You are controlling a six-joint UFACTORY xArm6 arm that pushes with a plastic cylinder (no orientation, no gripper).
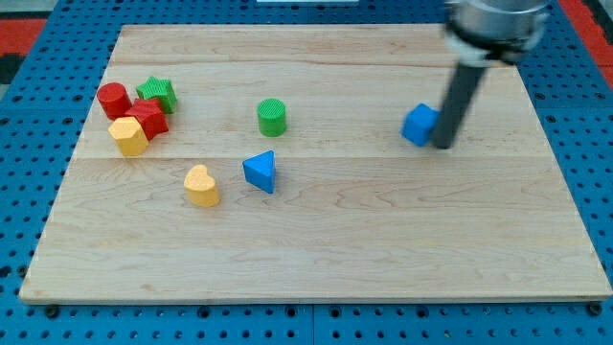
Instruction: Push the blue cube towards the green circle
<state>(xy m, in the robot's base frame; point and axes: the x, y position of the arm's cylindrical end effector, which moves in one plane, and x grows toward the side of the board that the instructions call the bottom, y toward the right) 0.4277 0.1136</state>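
The blue cube lies on the wooden board at the view's right of centre. The green circle, a short green cylinder, stands well to its left, near the board's middle. My tip is at the lower end of the dark rod, touching or almost touching the blue cube's right side. The rod comes down from the view's top right.
A blue triangle and a yellow heart lie below and left of the green circle. At the far left cluster a red cylinder, a green star, a red block and a yellow block. The board's edge meets a blue perforated base.
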